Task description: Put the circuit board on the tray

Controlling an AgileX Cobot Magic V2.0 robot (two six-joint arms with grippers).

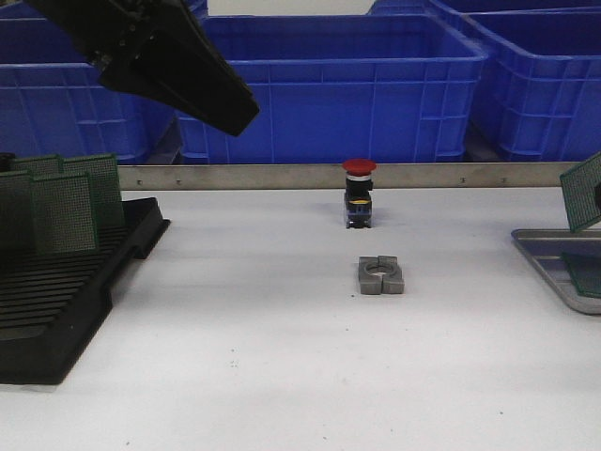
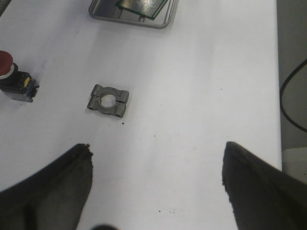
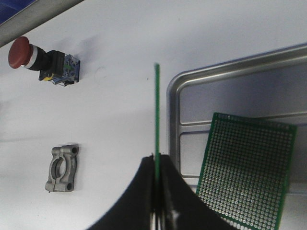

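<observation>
My right gripper (image 3: pixel 157 155) is shut on a green circuit board (image 3: pixel 157 110), which shows edge-on in the right wrist view. The board hangs just beside the rim of the silver tray (image 3: pixel 201 76). In the front view the held board (image 1: pixel 584 193) stands tilted at the far right edge, above the tray (image 1: pixel 549 258). A second perforated green board (image 3: pixel 244 167) lies flat on the tray floor. My left gripper (image 2: pixel 157 145) is open and empty, held high over the table at the upper left (image 1: pixel 235 108).
A black slotted rack (image 1: pixel 56 301) holding upright green boards (image 1: pixel 66 202) stands at the left. A red-capped push button (image 1: pixel 359 193) and a grey metal clamp (image 1: pixel 380 275) sit mid-table. Blue bins (image 1: pixel 329 85) line the back behind a metal strip.
</observation>
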